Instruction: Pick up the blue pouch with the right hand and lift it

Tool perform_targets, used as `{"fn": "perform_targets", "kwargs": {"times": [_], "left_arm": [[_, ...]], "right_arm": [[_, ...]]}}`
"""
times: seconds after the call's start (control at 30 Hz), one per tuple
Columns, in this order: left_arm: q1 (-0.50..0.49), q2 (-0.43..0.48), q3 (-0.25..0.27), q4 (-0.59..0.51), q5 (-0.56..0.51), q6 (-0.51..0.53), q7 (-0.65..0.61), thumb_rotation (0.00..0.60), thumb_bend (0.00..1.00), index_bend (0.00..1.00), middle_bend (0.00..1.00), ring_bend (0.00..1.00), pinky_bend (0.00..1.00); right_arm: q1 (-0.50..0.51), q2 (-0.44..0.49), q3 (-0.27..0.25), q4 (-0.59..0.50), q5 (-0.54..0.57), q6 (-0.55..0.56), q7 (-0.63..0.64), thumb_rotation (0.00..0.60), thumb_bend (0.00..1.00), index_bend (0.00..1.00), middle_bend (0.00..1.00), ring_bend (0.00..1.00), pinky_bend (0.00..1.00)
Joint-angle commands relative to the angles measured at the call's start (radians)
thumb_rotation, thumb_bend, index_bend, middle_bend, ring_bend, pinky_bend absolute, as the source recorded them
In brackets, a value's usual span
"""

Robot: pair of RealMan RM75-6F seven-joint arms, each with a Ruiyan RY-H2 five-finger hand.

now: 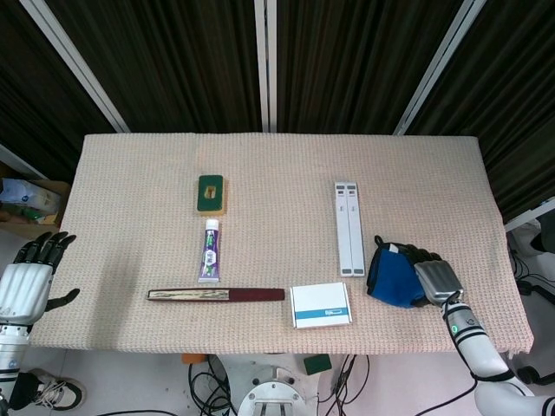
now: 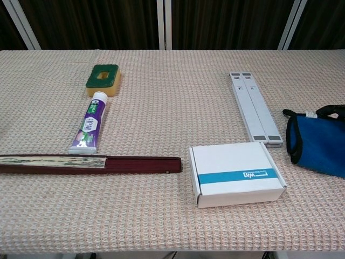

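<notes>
The blue pouch (image 1: 392, 279) with black trim lies on the woven table mat near the front right edge; the chest view shows it at the far right (image 2: 318, 145). My right hand (image 1: 435, 279) is against its right side, with dark fingers (image 2: 331, 110) curled over its far edge, gripping it. The pouch looks slightly squeezed and still rests on the mat. My left hand (image 1: 24, 290) hangs off the table's left side, fingers apart, holding nothing.
A white box (image 1: 321, 305) sits just left of the pouch, and a grey folded stand (image 1: 349, 227) lies behind it. Further left are a dark red folded fan (image 1: 217, 295), a toothpaste tube (image 1: 210, 250) and a green sponge (image 1: 211, 193).
</notes>
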Motion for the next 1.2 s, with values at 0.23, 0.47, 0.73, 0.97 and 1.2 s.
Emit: {"fn": "perform_targets", "kwargs": {"times": [0.23, 0.47, 0.73, 0.97, 1.2], "left_arm": [[-0.002, 0.006, 0.006, -0.012, -0.028, -0.034, 0.01, 0.6, 0.07, 0.16, 0.14, 0.09, 0.2], [0.001, 0.01, 0.005, -0.013, -0.026, -0.024, 0.006, 0.6, 0.07, 0.16, 0.14, 0.09, 0.2], [0.004, 0.01, 0.005, -0.008, -0.024, -0.019, -0.002, 0.6, 0.07, 0.16, 0.14, 0.09, 0.2], [0.007, 0.01, 0.004, -0.006, -0.022, -0.011, -0.006, 0.6, 0.07, 0.16, 0.14, 0.09, 0.2], [0.01, 0.015, 0.001, -0.007, -0.019, -0.002, -0.01, 0.6, 0.07, 0.16, 0.14, 0.09, 0.2]], "right_arm": [[-0.011, 0.002, -0.023, -0.031, 0.011, 0.034, -0.065, 0.6, 0.15, 0.48, 0.56, 0.52, 0.76], [-0.012, 0.0, -0.029, -0.048, 0.032, 0.068, -0.133, 0.6, 0.29, 0.77, 0.73, 0.68, 0.92], [-0.032, 0.008, -0.025, -0.069, -0.022, 0.147, -0.121, 0.6, 0.47, 0.96, 0.86, 0.8, 1.0], [-0.057, 0.034, -0.011, -0.09, -0.094, 0.232, -0.071, 0.6, 0.51, 1.0, 0.89, 0.83, 1.0], [-0.016, 0.079, 0.059, -0.167, -0.186, 0.295, -0.097, 0.6, 0.51, 1.0, 0.89, 0.83, 1.0]]}}
